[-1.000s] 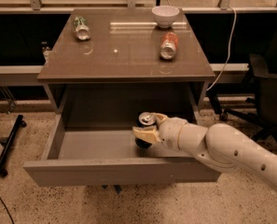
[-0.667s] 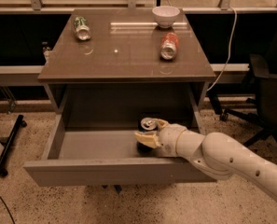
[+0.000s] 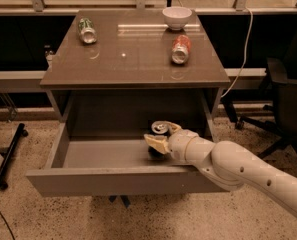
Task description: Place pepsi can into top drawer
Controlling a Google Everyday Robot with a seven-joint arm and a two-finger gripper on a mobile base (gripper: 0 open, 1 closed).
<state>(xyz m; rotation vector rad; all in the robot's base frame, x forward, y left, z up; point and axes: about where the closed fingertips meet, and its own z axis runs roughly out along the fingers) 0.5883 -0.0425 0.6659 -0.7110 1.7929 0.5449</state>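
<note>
"So where was the gripper [image 3: 164, 137] at that moment?"

"Down inside the top drawer [image 3: 118, 181], toward its right side, at the end of the white arm [image 3: 238, 166] that reached in over the drawer's front right corner."

"And its fingers?"

"They stood wide apart, one on the near left of the pepsi can [image 3: 160, 128] and the other behind it on the right. The gripper was letting go of it."

"How did the can stand?"

"Upright, silver top facing up, dark body showing below the near finger. Whether its base touched the bottom of the drawer could not be told."

"Was the drawer open?"

"It was pulled well out from the cabinet [image 3: 133, 64], its flat front panel nearest the camera."

"What lay on top of the cabinet?"

"A green-white can [image 3: 87, 30] on its side near the back left, an orange-red can [image 3: 179, 49] on its side toward the right, and a white bowl [image 3: 177, 17] at the back, just behind that can."

"Anything around the cabinet?"

"A dark chair [image 3: 288, 104] stood to the right on the speckled floor [image 3: 63, 219], and a white cable [image 3: 244, 54] hung down beside the cabinet's right edge."
</note>
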